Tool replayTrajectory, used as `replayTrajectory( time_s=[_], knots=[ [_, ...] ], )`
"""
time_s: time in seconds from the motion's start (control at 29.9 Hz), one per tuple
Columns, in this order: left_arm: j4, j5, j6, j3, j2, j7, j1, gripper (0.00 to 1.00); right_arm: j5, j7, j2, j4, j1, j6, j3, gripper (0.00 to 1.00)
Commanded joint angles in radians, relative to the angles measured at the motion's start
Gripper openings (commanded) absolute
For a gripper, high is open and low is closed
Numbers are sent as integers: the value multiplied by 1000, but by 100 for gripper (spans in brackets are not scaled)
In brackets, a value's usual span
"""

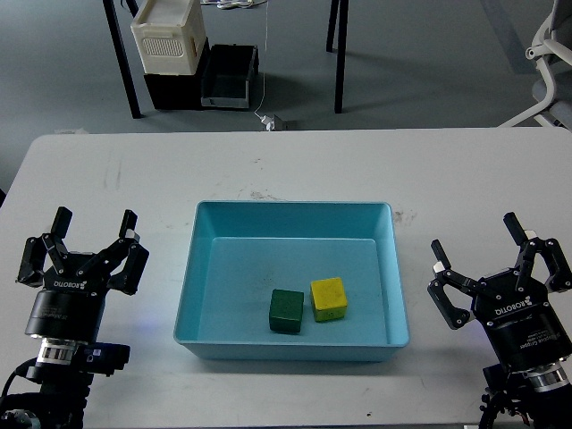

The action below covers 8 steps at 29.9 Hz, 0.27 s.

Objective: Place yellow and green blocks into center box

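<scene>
A light blue box [207,268] sits in the middle of the white table. Inside it, near the front, a dark green block [286,310] and a yellow block [328,298] lie side by side, almost touching. My left gripper [86,243] is open and empty, left of the box over the table. My right gripper [499,253] is open and empty, right of the box.
The white table [286,165] extends behind and beside the box, with its front edge near my arms. Beyond the table, on the floor, stand a white crate on a black bin [170,45], table legs and an office chair [550,63].
</scene>
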Motion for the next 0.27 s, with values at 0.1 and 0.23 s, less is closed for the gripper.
replayTrajectory(
  time_s=[0.1, 0.23],
  knots=[
    [2, 0, 0, 3, 0, 0, -2, 100, 0, 11, 0, 0, 0, 0, 2, 100],
    [2, 0, 0, 3, 0, 0, -2, 100, 0, 21, 0, 0, 1, 0, 2, 100]
  ],
)
